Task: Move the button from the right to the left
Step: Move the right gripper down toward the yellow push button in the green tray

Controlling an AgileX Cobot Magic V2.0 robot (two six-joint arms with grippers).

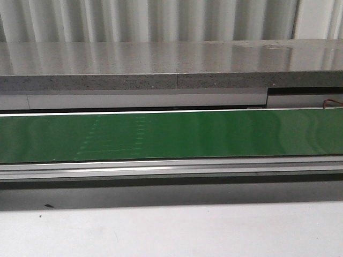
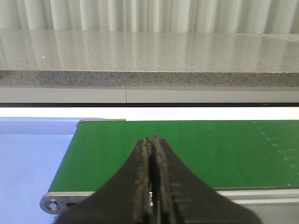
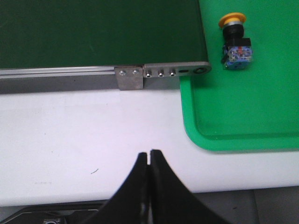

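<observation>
The button (image 3: pixel 235 41), with a yellow mushroom cap, dark collar and blue-and-clear block, lies on its side on a green tray (image 3: pixel 243 121) in the right wrist view, just past the end of the green conveyor belt (image 3: pixel 98 32). My right gripper (image 3: pixel 149 154) is shut and empty over the white table, well short of the button. My left gripper (image 2: pixel 151 139) is shut and empty, above the near edge of the belt (image 2: pixel 187 149) close to its left end. Neither gripper nor the button shows in the front view.
The belt (image 1: pixel 171 134) runs across the front view with a grey stone ledge (image 1: pixel 161 64) behind it. A metal rail with a bracket (image 3: pixel 128 77) edges the belt. A pale blue surface (image 2: pixel 28 163) lies beyond the belt's left end. White table (image 3: pixel 84 140) lies under the right gripper.
</observation>
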